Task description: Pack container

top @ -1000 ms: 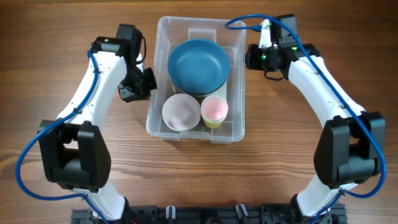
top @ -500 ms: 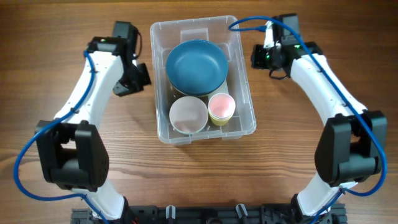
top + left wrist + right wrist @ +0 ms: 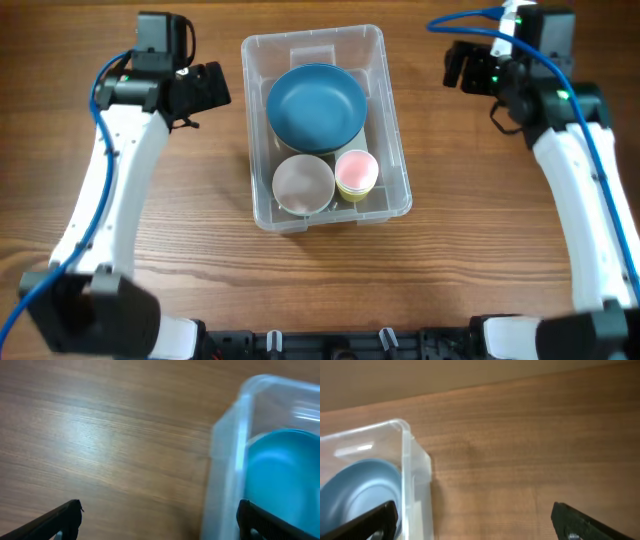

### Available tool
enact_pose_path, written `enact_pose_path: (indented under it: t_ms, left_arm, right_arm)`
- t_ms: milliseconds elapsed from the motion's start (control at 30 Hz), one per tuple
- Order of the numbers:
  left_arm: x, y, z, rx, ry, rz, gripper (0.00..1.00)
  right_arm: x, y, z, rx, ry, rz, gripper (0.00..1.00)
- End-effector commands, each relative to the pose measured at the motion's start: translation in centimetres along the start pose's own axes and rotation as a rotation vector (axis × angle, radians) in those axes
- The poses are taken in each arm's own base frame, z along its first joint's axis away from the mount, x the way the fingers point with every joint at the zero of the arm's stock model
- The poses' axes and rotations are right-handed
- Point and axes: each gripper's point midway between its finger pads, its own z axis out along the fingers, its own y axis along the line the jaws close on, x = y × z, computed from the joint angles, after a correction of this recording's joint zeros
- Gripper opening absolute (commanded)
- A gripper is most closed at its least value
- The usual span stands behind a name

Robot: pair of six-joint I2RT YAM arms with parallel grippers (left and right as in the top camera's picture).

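The clear plastic container [image 3: 393,120] stands in the middle of the table. It holds a blue bowl [image 3: 316,105], a pale bowl [image 3: 303,185] and a pink cup [image 3: 356,172]. My left gripper [image 3: 208,88] hangs open to the left of the container's far end, apart from it. In the left wrist view the left gripper [image 3: 160,515] has bare wood and the container wall [image 3: 225,460] between its fingers, and the blue bowl [image 3: 280,475] shows behind. My right gripper [image 3: 458,66] is open at the far right, away from the bin. The right gripper [image 3: 475,512] spans wood beside the container corner [image 3: 412,455].
Brown wooden table [image 3: 480,260] all round the container. The arm bases sit along the near edge at the left [image 3: 90,310] and right [image 3: 600,320]. A lighter strip of the far edge [image 3: 470,375] shows in the right wrist view.
Both grippers have let go of the container's sides, opened wide and drawn back outward and away. The container shifted and turned slightly a second ago, then stayed put.
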Motion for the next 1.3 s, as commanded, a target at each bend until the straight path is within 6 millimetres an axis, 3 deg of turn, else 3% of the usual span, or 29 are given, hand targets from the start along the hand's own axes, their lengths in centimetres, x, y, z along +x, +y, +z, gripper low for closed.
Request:
enact_pose_path:
  t_ms: [0, 133, 300, 400, 533, 967, 1067, 1167, 1267]
  left_arm:
    - [-0.2, -0.4, -6.2, 0.108, -0.109, 0.005, 1.0]
    - [3.8, 1.3, -9.7, 0.131, -0.169, -0.011, 1.0]
    - [12.0, 4.5, -12.8, 0.181, -0.296, -0.055, 1.0]
    - [14.9, 6.3, -14.8, 0.213, -0.427, -0.133, 1.0]
    - [14.9, 6.4, -15.7, 0.231, -0.48, -0.139, 1.0]
    - [16.3, 6.8, -15.0, 0.207, -0.418, -0.132, 1.0]
    - [16.3, 6.8, -15.0, 0.207, -0.418, -0.132, 1.0]
    - [16.3, 6.8, -15.0, 0.206, -0.417, -0.132, 1.0]
    - [16.3, 6.8, -15.0, 0.206, -0.417, -0.132, 1.0]
  right_arm:
    - [-0.6, -1.1, -4.2, 0.056, -0.056, 0.061, 1.0]
    - [2.5, -1.7, -8.2, 0.04, -0.122, 0.07, 1.0]
    - [11.6, -3.3, -10.3, 0.028, -0.172, 0.09, 1.0]
    - [14.9, -3.9, -10.7, 0.022, -0.199, 0.091, 1.0]
    - [15.0, -3.9, -10.6, 0.019, -0.196, 0.091, 1.0]
    - [17.2, -4.3, -7.1, 0.058, -0.022, 0.081, 1.0]
    - [16.8, -4.3, -9.2, 0.046, -0.094, 0.082, 1.0]
    - [16.4, -4.2, -12.5, 0.013, -0.259, 0.06, 1.0]
    - [18.5, -4.6, -14.0, -0.016, -0.397, 0.061, 1.0]
